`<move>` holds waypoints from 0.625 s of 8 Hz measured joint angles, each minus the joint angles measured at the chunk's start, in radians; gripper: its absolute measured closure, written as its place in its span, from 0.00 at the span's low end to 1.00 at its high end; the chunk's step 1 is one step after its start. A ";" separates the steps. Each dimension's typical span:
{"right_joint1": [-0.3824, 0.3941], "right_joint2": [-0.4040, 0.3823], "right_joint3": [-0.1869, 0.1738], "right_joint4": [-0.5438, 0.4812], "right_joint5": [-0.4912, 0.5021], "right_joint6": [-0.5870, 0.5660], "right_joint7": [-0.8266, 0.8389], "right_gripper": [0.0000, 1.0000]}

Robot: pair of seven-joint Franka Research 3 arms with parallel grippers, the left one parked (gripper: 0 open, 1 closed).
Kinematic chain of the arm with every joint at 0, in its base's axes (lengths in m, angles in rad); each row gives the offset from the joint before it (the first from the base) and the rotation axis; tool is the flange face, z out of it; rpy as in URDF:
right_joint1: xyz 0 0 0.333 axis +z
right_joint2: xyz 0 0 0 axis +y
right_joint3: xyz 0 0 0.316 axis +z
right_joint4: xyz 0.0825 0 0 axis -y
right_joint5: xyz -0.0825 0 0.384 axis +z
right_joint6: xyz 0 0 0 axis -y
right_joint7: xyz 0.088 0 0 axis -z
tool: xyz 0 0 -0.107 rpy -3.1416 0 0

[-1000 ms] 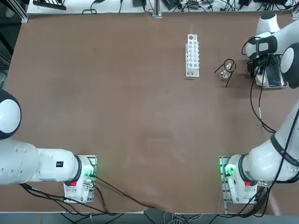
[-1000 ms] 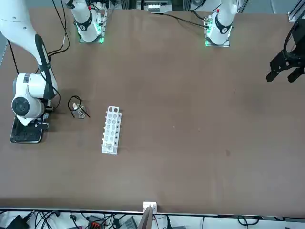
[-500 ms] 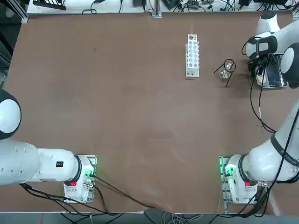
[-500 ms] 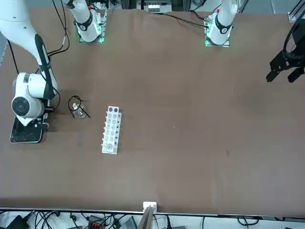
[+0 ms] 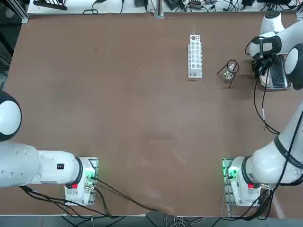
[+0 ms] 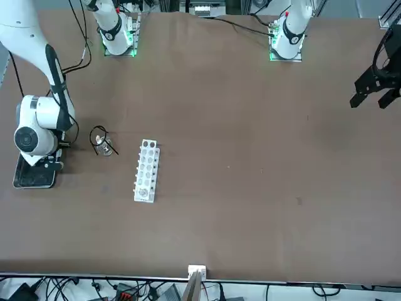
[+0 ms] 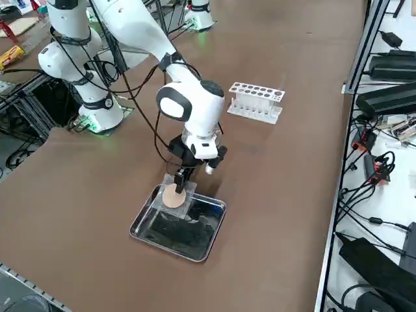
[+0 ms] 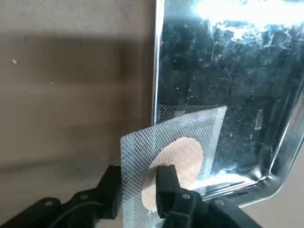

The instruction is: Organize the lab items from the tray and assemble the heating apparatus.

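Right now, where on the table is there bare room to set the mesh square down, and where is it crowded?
Bare tabletop runs wide from the white rack toward the parked arm's side. The tight strip: tripod over burner, between rack and tray. There the right claw is shut on the mesh square, tilted over the tray's rim.

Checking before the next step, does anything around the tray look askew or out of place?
Yes: the mesh square sits tilted over the metal tray's rim, partly off it, with the right gripper closing on its edge.
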 joint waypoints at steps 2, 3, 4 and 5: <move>-0.002 -0.011 0.000 0.004 0.000 0.000 0.001 0.60; -0.006 -0.016 0.000 0.005 0.000 0.000 0.001 0.61; -0.011 -0.022 0.000 0.005 0.000 0.000 0.001 0.61; -0.014 -0.028 0.000 0.005 0.000 0.000 0.001 0.61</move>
